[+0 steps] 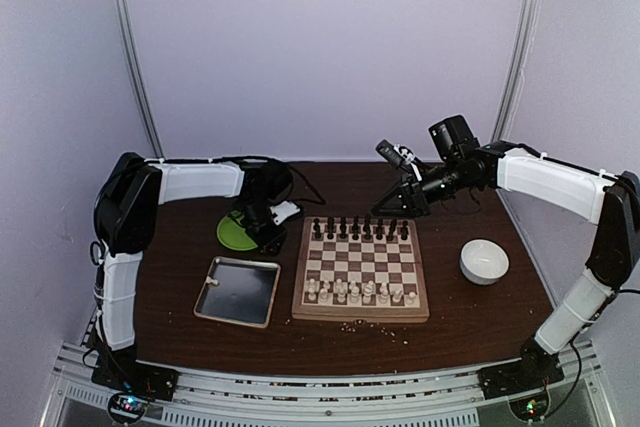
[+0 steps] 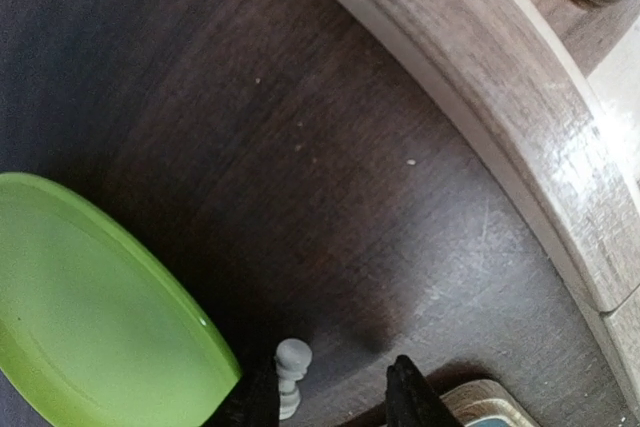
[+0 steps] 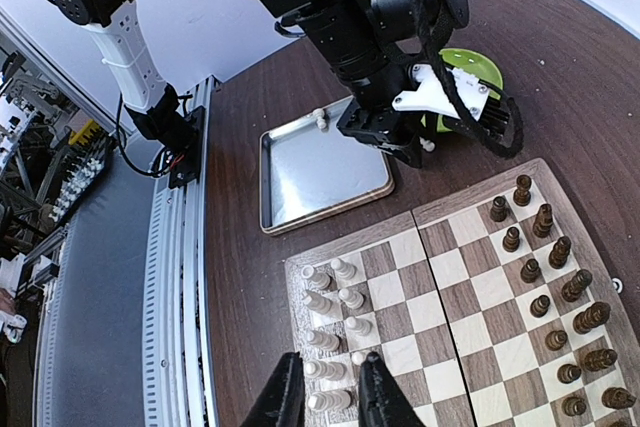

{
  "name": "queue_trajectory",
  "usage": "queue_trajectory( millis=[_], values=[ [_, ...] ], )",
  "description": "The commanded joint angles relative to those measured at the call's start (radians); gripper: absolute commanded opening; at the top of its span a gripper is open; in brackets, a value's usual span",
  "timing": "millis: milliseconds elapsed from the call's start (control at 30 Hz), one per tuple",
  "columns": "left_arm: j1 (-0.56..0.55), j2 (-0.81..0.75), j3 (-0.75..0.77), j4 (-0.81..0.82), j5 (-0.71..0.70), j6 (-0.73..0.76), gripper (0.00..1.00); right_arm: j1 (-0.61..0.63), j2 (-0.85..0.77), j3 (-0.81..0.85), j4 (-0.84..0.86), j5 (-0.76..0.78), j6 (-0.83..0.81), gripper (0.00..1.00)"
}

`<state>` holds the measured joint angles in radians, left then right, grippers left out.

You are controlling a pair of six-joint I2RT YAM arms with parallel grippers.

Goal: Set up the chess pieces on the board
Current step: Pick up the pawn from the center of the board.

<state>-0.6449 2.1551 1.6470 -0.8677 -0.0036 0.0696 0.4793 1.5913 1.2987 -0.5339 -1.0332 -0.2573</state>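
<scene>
The board (image 1: 361,315) lies mid-table, with dark chess pieces (image 1: 360,229) along its far rows and cream ones (image 1: 358,292) along its near rows. My left gripper (image 2: 335,399) is low over the table between the green plate and the board's rim (image 2: 500,117). It is open, with a white pawn (image 2: 292,375) lying by its left finger and well clear of the right one. My right gripper (image 3: 332,389) hangs high above the board. Its fingers are a narrow gap apart and hold nothing. In the top view it is over the board's far edge (image 1: 388,204).
A green plate (image 1: 232,235) lies left of the board, and a silver tray (image 1: 238,292) in front of it has a small white piece (image 3: 320,119) at its rim. A white bowl (image 1: 484,261) sits right of the board. Pale crumbs (image 1: 362,325) dot the table near the board's front.
</scene>
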Motion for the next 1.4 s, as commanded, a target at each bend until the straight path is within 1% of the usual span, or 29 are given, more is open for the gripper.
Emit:
queue_trajectory(
  millis=[0, 167, 367, 733, 933, 1367],
  values=[
    [-0.002, -0.008, -0.028, -0.019, -0.029, 0.002, 0.38, -0.010, 0.004, 0.002, -0.009, -0.019, 0.004, 0.20],
    [-0.003, -0.031, -0.058, -0.016, -0.054, -0.010, 0.39, -0.011, 0.008, 0.002, -0.009, -0.021, 0.003, 0.20],
    [-0.003, -0.049, -0.074, -0.016, -0.042, -0.024, 0.40, -0.011, 0.009, 0.003, -0.011, -0.024, 0.003, 0.19],
    [-0.002, -0.100, -0.144, -0.047, -0.108, 0.030, 0.40, -0.014, 0.011, 0.002, -0.011, -0.025, 0.003, 0.19],
    [-0.003, -0.093, -0.131, -0.017, -0.091, 0.048, 0.39, -0.015, 0.013, 0.000, -0.011, -0.025, 0.002, 0.19],
    [-0.003, -0.067, -0.099, 0.048, -0.076, 0.113, 0.41, -0.016, 0.018, 0.002, -0.017, -0.029, -0.004, 0.19]
  ],
)
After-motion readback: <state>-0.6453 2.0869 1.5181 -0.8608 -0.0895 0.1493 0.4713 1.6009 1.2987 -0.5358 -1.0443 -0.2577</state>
